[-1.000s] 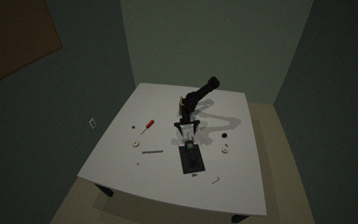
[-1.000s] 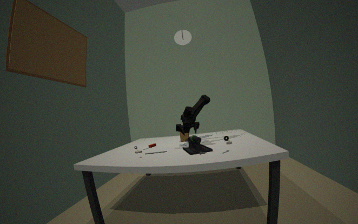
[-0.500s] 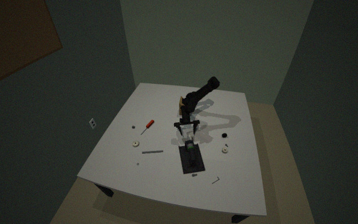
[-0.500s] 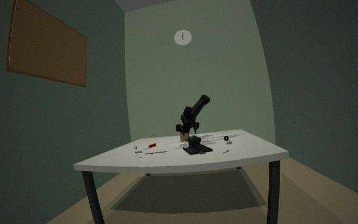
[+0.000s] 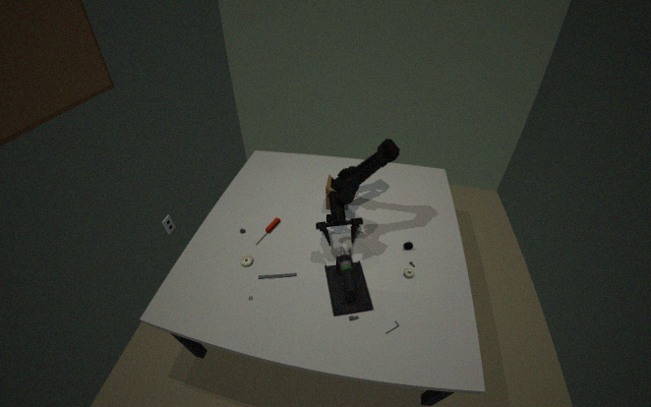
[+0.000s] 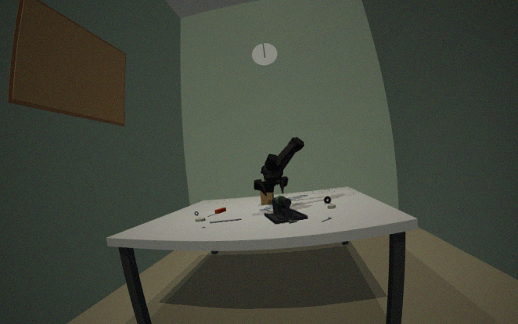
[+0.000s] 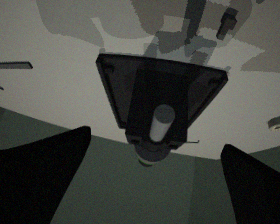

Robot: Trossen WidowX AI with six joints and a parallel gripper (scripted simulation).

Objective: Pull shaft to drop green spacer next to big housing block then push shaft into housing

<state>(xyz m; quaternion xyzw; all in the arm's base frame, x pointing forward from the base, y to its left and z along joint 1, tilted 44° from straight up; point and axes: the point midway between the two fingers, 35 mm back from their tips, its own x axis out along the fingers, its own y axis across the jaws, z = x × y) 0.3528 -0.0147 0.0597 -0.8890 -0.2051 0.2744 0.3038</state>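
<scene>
My gripper (image 5: 341, 245) (image 6: 274, 193) (image 7: 159, 143) is open and empty, its fingers wide apart on either side of the line of the shaft. The pale shaft (image 5: 343, 250) (image 7: 163, 120) sticks out of the dark fixture toward the arm's base; in the wrist view its end face lies between and beyond the fingertips. The green spacer (image 5: 346, 266) (image 6: 280, 197) shows as a thin green band on the fixture, beside the dark housing block (image 5: 350, 289). In the wrist view only a sliver of green shows. The other spacers are too dark to tell apart.
The fixture stands on a black base plate (image 5: 335, 301) (image 6: 275, 218) (image 7: 113, 85). A red screwdriver (image 5: 272, 225), a grey bar (image 5: 277, 275) and a pale ring (image 5: 247, 261) lie left. A black ring (image 5: 407, 246), another pale ring (image 5: 408, 273) and a hex key (image 5: 392, 327) lie right.
</scene>
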